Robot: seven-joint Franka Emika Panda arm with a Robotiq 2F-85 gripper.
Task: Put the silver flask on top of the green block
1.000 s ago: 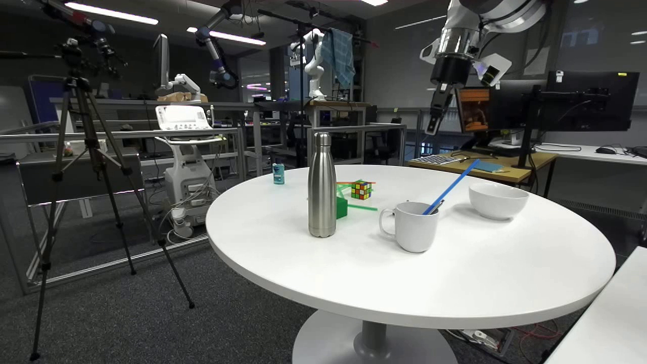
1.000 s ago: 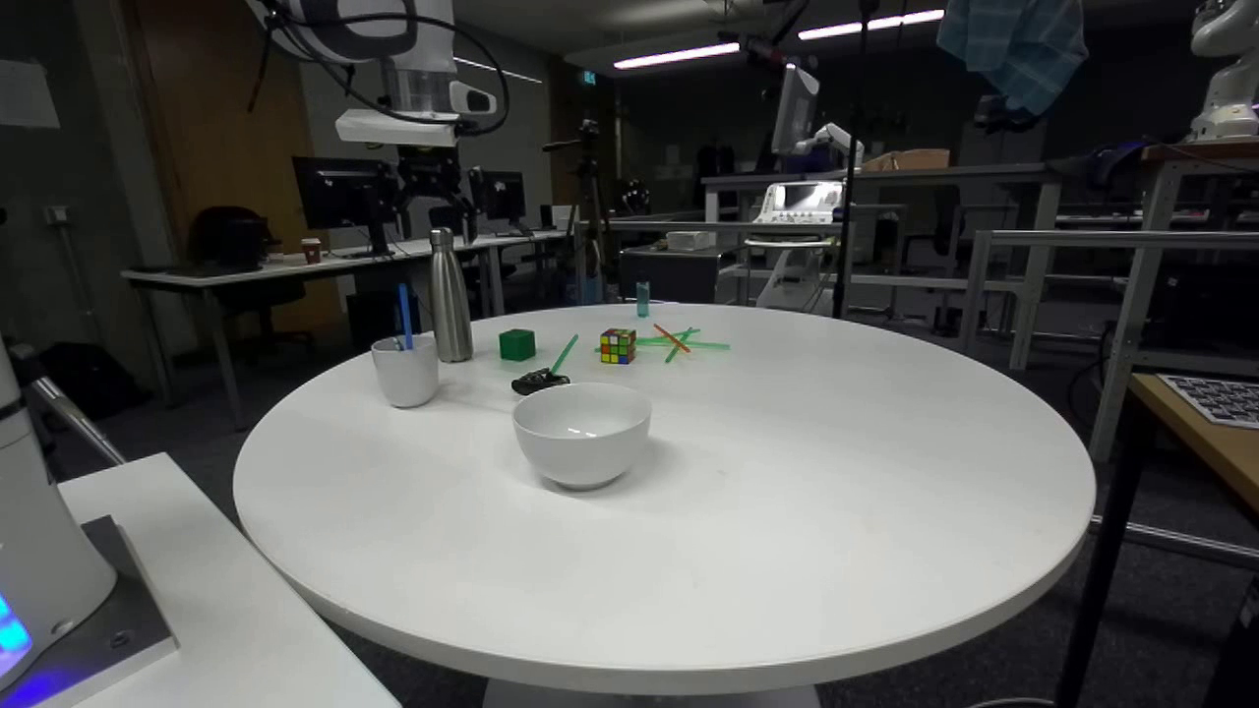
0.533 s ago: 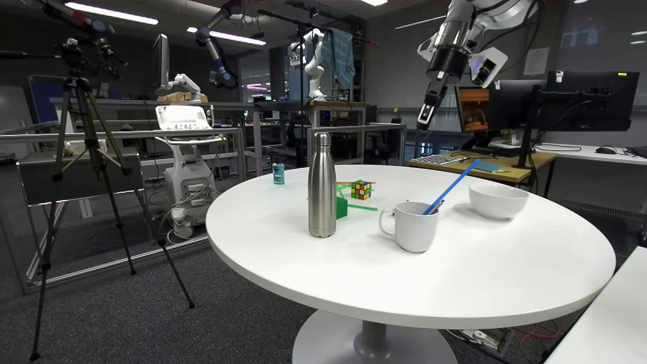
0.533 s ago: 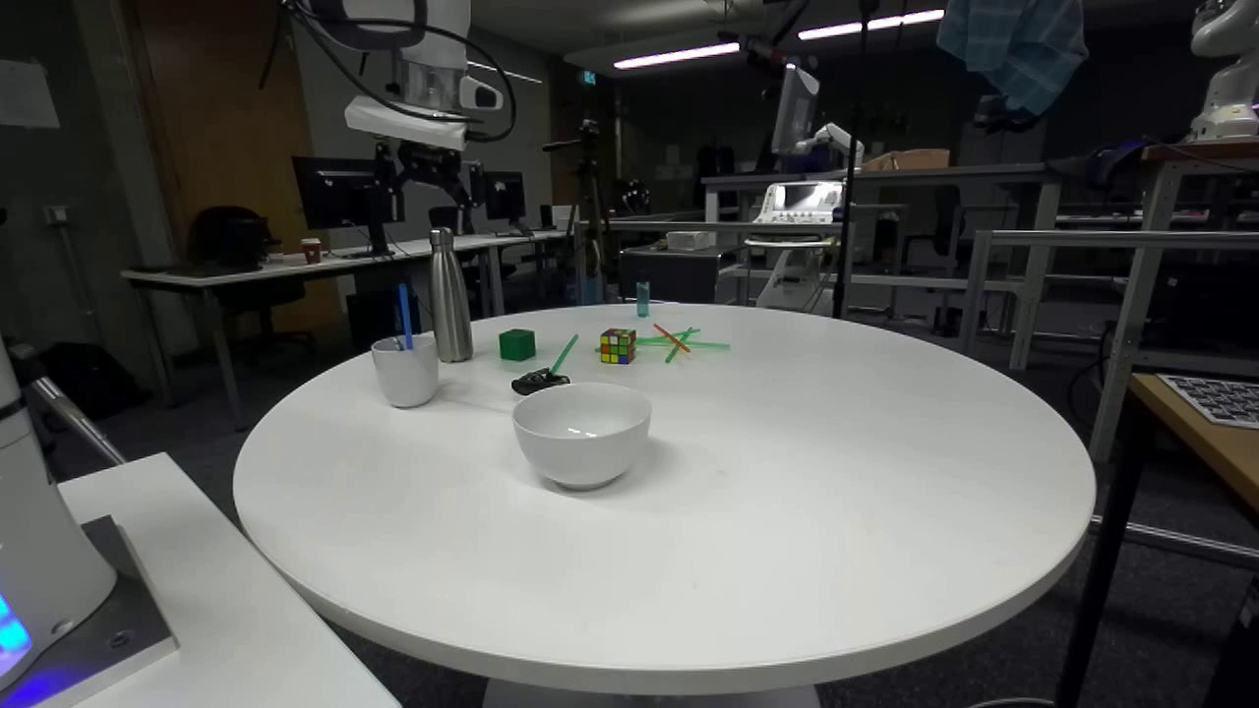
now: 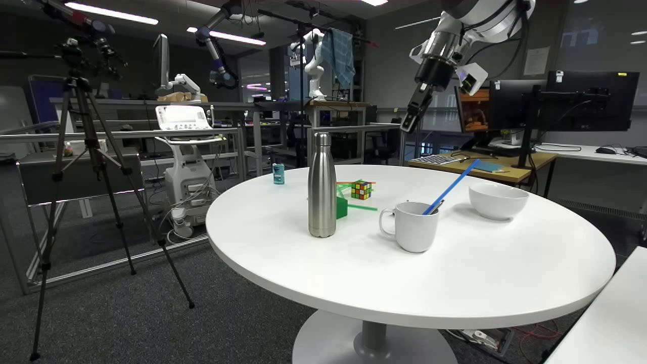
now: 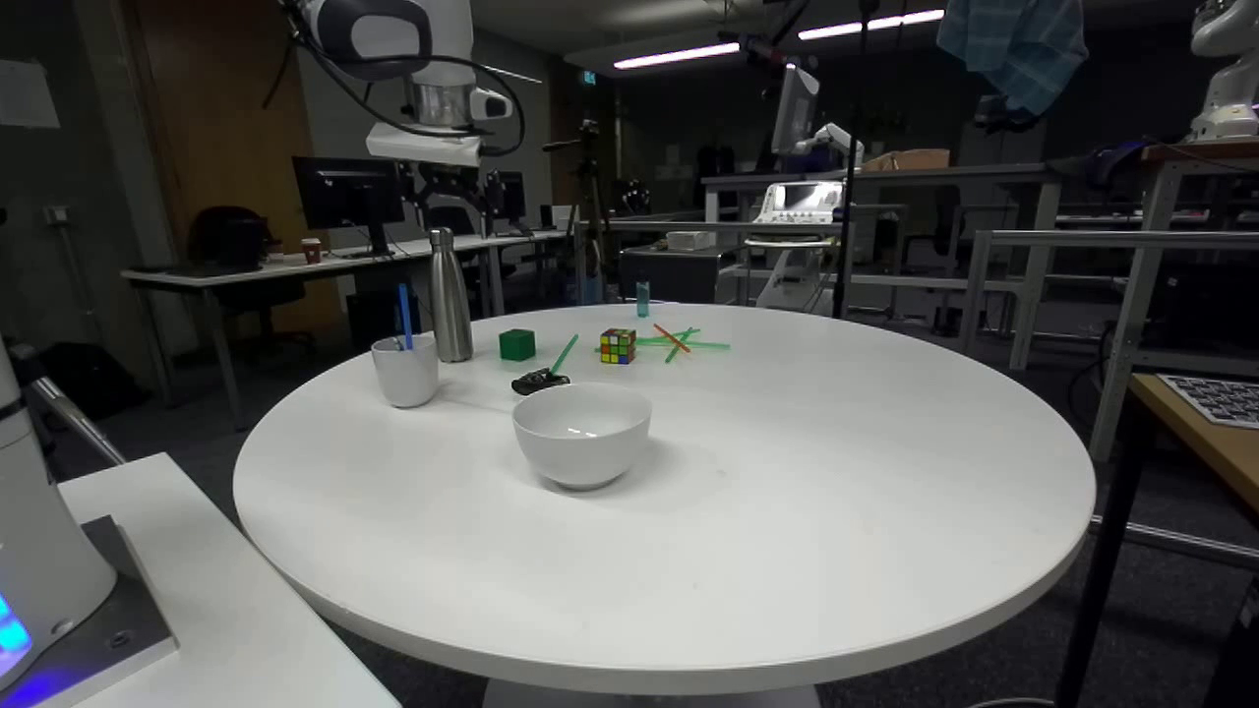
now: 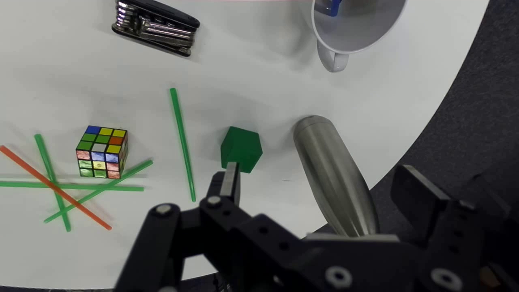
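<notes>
The silver flask stands upright on the white table in both exterior views (image 5: pixel 322 187) (image 6: pixel 451 300). The green block rests on the table beside it, apart from it (image 6: pixel 516 344); the flask partly hides the block in an exterior view (image 5: pixel 342 207). My gripper is in the air above the table, tilted, higher than the flask's cap (image 5: pixel 409 121) (image 6: pixel 457 208). In the wrist view the gripper (image 7: pixel 324 176) is open and empty. There the flask (image 7: pixel 330 170) appears between the fingers, its neck and cap hidden by the gripper. One fingertip overlaps the green block (image 7: pixel 242 148).
A white mug (image 5: pixel 415 230) with a blue stick stands near the flask. A white bowl (image 6: pixel 582 433), a black multi-tool (image 7: pixel 156 26), a puzzle cube (image 7: pixel 102 152), several straws (image 7: pixel 184 146) and a small teal container (image 5: pixel 278 174) are on the table. The table edge (image 7: pixel 438 105) is close to the flask.
The arm and gripper have moved sideways toward the flask, leftward in an exterior view, with the gripper tilting more. The flask, block and other objects have not moved.
</notes>
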